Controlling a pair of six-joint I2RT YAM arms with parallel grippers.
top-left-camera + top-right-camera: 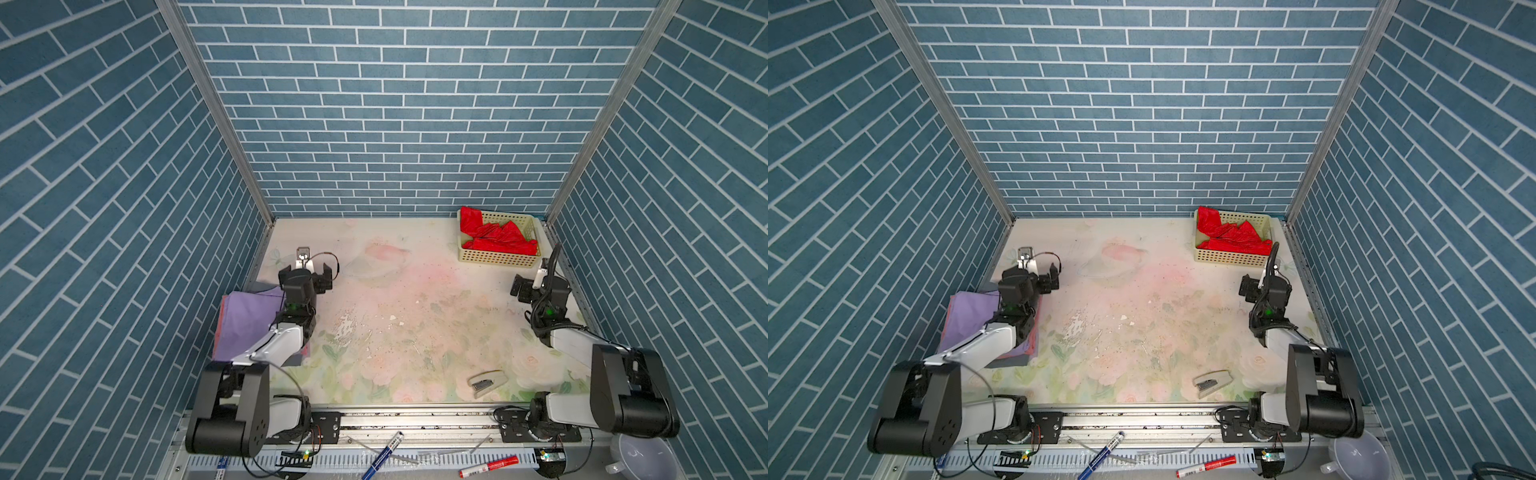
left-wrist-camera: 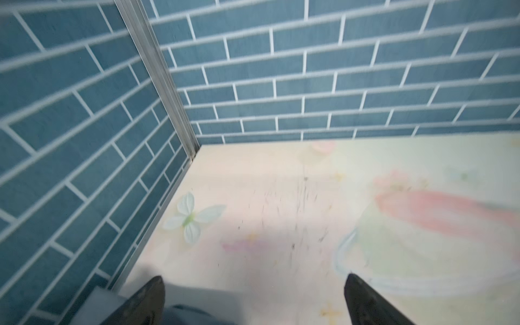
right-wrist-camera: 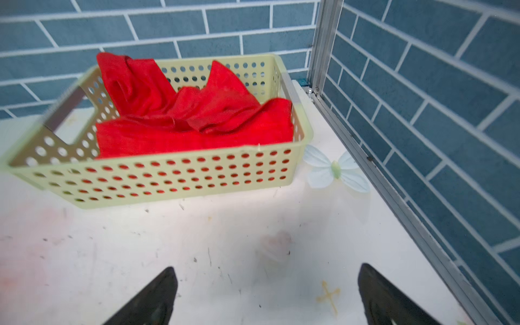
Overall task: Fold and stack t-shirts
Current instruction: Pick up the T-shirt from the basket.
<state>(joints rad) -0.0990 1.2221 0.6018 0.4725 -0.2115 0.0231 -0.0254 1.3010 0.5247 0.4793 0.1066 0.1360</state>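
Note:
A crumpled red t-shirt (image 1: 498, 240) (image 1: 1233, 240) (image 3: 197, 121) lies in the pale yellow-green basket (image 1: 496, 261) (image 1: 1229, 261) (image 3: 168, 183) at the back right. At the left edge, a folded lavender t-shirt (image 1: 245, 324) (image 1: 967, 316) tops a flat stack with pink and grey edges showing beneath, partly hidden by my left arm. My left gripper (image 1: 307, 269) (image 1: 1034, 273) (image 2: 253, 278) stands open and empty beyond the stack, facing the back-left corner. Short of the basket, my right gripper (image 1: 538, 283) (image 1: 1264, 284) (image 3: 267, 267) is open and empty above bare table.
A grey stapler (image 1: 488, 382) (image 1: 1212, 382) lies near the table's front right. Blue brick walls close in on three sides. A blue marker (image 1: 382, 455), a red marker (image 1: 488, 465) and a white mug (image 1: 648, 457) sit on the front rail, off the table.

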